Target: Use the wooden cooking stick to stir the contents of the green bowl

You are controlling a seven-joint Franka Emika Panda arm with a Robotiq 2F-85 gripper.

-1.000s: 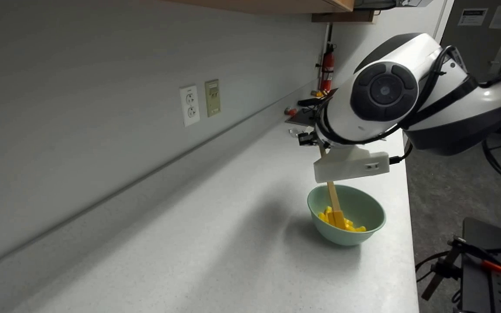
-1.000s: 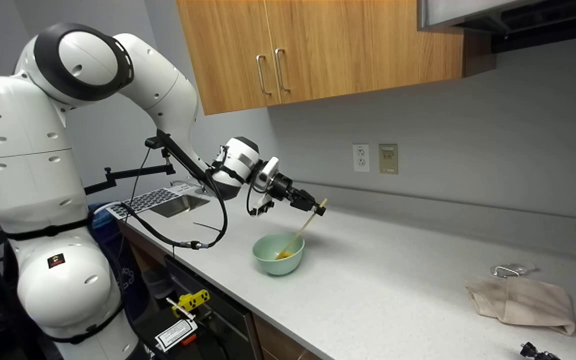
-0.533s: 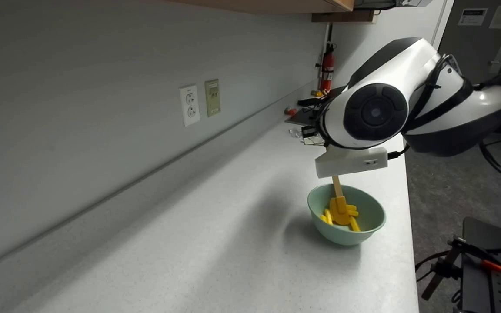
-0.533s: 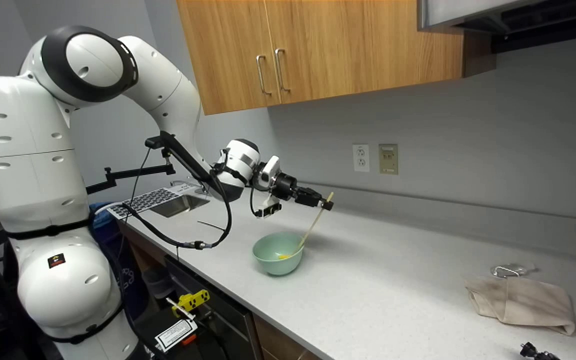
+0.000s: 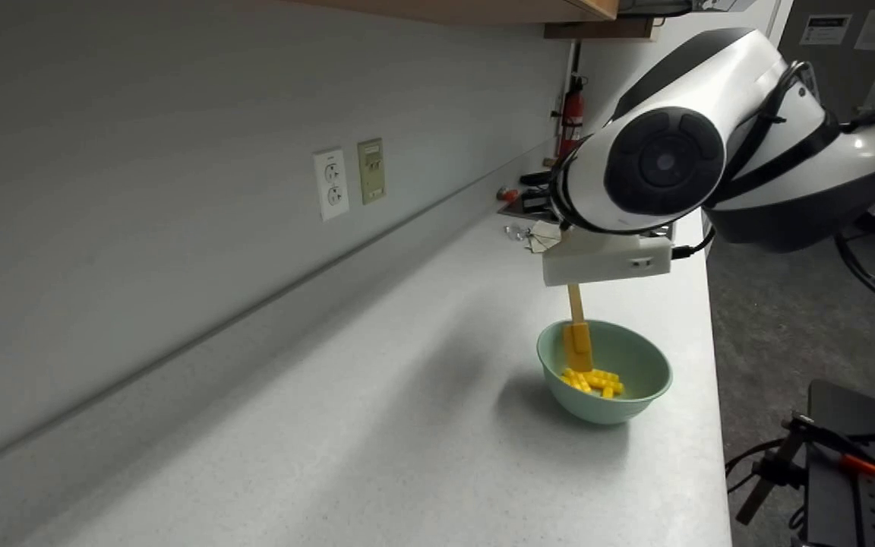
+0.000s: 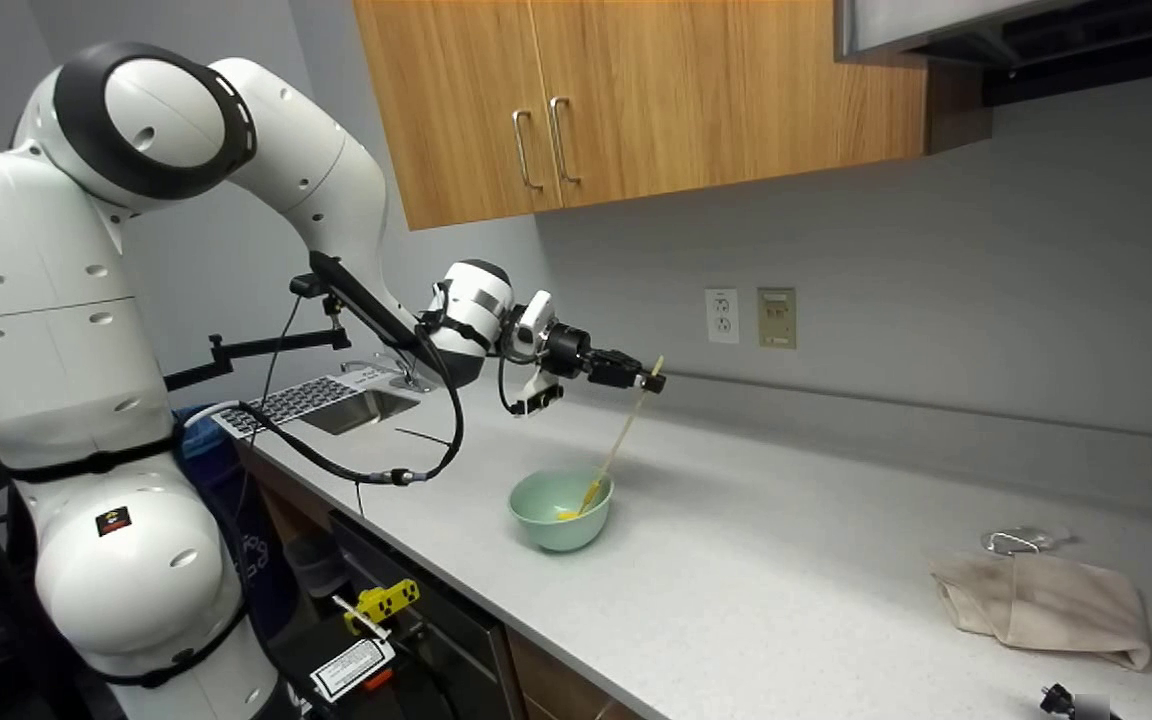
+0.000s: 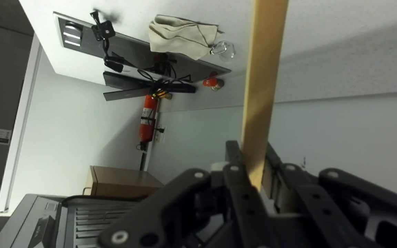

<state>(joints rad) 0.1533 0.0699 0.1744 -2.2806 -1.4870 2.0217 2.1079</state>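
In the green bowl (image 5: 641,365), yellow pieces (image 5: 601,379) and stick tip (image 5: 578,351).

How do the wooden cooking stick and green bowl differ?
Shape: the wooden cooking stick is long and thin, the green bowl round and hollow. Pose: the stick leans, the bowl sits upright. Support: the gripper holds the stick; the bowl stands on the counter. Shared: both show in both exterior views.

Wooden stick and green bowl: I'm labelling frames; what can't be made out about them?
In an exterior view, the wooden cooking stick is partly hidden behind the white housing.
In an exterior view, the yellow pieces in the green bowl are too small to count.
Wrist view: top edge cuts off the stick's lower end; bowl out of frame.
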